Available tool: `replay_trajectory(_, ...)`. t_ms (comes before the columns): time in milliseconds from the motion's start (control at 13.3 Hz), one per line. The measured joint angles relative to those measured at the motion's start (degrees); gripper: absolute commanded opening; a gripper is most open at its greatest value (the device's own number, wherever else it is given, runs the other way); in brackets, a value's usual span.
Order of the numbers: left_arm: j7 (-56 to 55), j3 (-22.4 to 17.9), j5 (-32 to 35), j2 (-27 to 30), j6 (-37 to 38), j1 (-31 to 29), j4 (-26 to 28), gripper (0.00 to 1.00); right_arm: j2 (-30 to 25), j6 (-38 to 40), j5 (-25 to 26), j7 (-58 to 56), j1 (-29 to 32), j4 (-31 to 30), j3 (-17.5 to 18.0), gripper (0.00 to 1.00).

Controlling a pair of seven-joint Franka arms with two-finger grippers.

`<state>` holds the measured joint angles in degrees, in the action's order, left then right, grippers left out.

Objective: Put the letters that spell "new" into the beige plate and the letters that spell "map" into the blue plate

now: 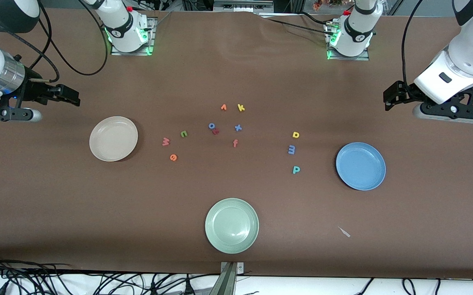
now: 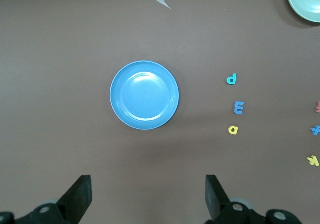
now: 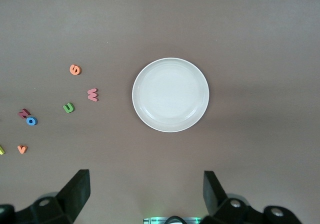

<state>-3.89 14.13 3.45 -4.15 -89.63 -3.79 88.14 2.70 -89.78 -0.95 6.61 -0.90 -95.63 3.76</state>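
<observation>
The beige plate [image 1: 113, 138] [image 3: 170, 94] lies bare toward the right arm's end. Beside it lie the green "n" [image 1: 183, 133] [image 3: 69, 107], salmon "w" [image 1: 165, 141] [image 3: 92, 94] and orange "e" [image 1: 173, 157] [image 3: 75, 69]. The blue plate [image 1: 360, 166] [image 2: 144, 94] lies bare toward the left arm's end, with the yellow "a" [image 1: 296, 135] [image 2: 233, 130], blue "m" [image 1: 292, 150] [image 2: 239, 106] and teal "p" [image 1: 296, 169] [image 2: 231, 78] in a column beside it. My right gripper [image 1: 72, 97] [image 3: 146, 194] hangs open high above the table by the beige plate. My left gripper [image 1: 388, 98] [image 2: 148, 199] hangs open high above the table by the blue plate. Both hold nothing.
A pale green plate [image 1: 231, 225] sits near the front edge. At mid-table lie an orange "v" [image 1: 223, 107], yellow "k" [image 1: 241, 107], blue "o" [image 1: 211, 125], blue "x" [image 1: 238, 128] and salmon "f" [image 1: 235, 143]. A small scrap [image 1: 344, 232] lies nearer the camera than the blue plate.
</observation>
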Motion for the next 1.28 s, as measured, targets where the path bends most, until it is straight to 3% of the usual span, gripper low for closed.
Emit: replay_trajectory(1278, 0.00, -0.23, 0.00, 0.00, -0.01, -1.90, -0.03, 1.00, 0.00, 0.08, 0.00, 0.00, 0.00, 0.00, 0.00, 1.00)
